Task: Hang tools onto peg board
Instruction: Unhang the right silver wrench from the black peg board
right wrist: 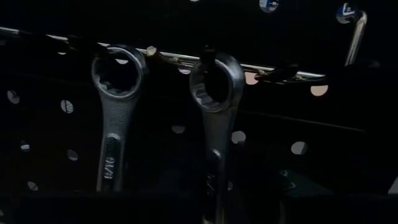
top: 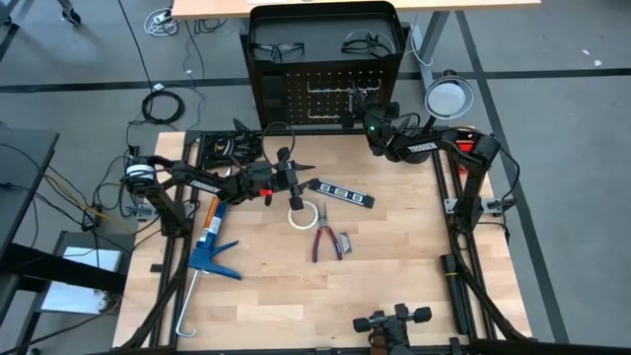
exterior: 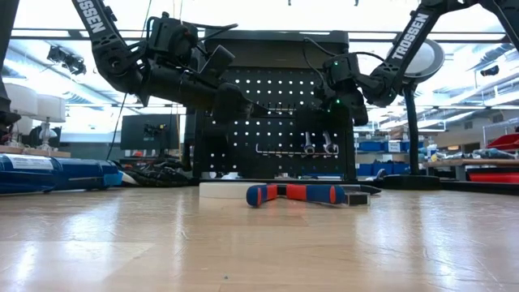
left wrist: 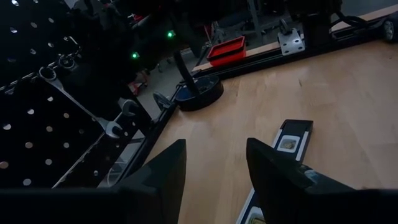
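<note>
The peg board stands upright at the table's far edge. Two silver wrenches hang by their ring ends from its hooks. My right gripper is right at the board, level with the right-hand wrench, whose shaft runs down into the dark where the gripper is. My left gripper hovers open over the table's middle, with nothing between its fingers. Below it lie the black bar, the white tape roll and the red-handled pliers. Two safety glasses rest on the frame's top.
A blue caulking gun lies on the table's left part. A round lamp stands at the far right corner beside the board. Cables lie at the far left. Bare wood stretches toward the near edge.
</note>
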